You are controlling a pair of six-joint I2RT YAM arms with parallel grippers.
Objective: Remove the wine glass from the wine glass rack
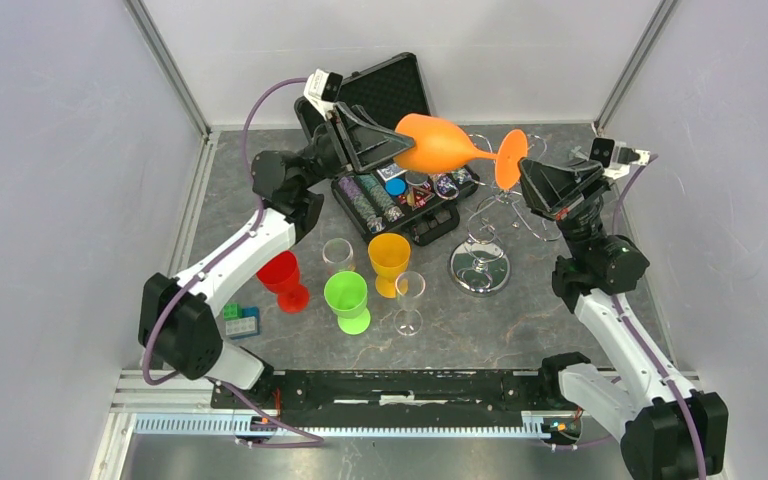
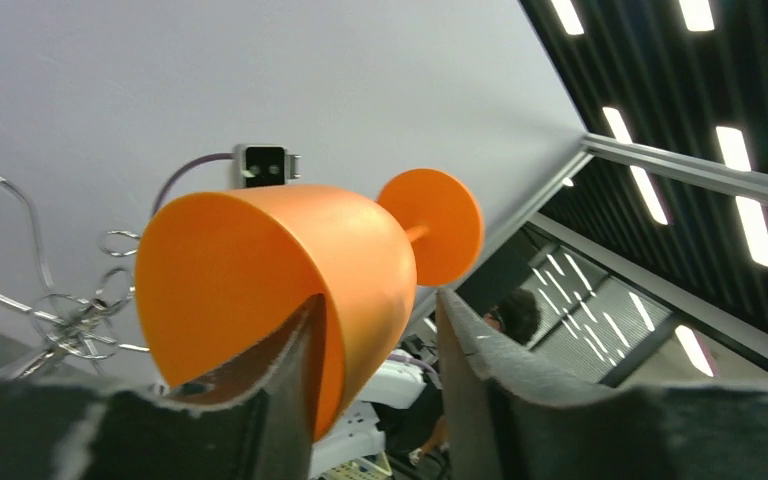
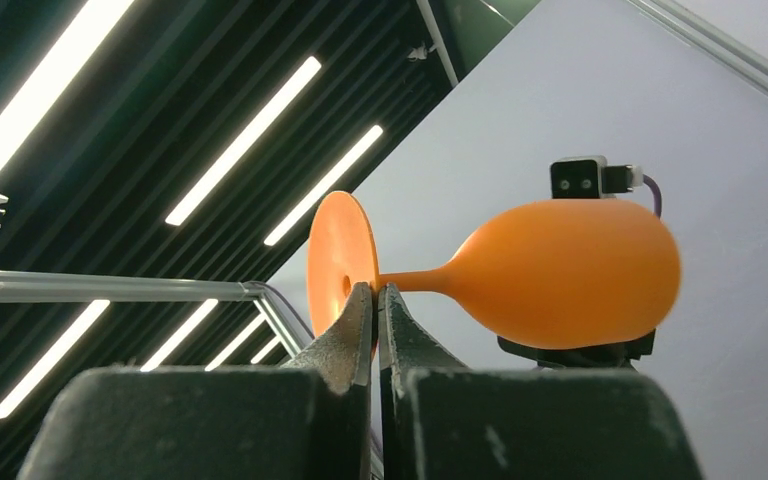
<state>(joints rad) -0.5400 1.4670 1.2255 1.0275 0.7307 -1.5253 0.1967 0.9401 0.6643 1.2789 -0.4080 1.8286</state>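
An orange wine glass (image 1: 440, 145) hangs on its side in the air between my two grippers, clear of the wine glass rack. The rack is chrome wire with a mirrored disc base (image 1: 480, 266) and stands below; its curled hooks show in the left wrist view (image 2: 70, 310). My right gripper (image 3: 376, 290) is shut on the edge of the glass's round foot (image 3: 335, 255). My left gripper (image 2: 380, 298) is open: one finger (image 2: 290, 360) is inside the bowl (image 2: 260, 270), and the other finger (image 2: 480, 360) stands apart from the bowl's outer wall.
An open black chip case (image 1: 390, 100) lies to the left of the rack. Red (image 1: 282, 280), green (image 1: 347, 298) and yellow (image 1: 390, 258) cups and two clear glasses (image 1: 409, 300) stand in the middle of the table. Small blocks (image 1: 240, 320) lie at the left.
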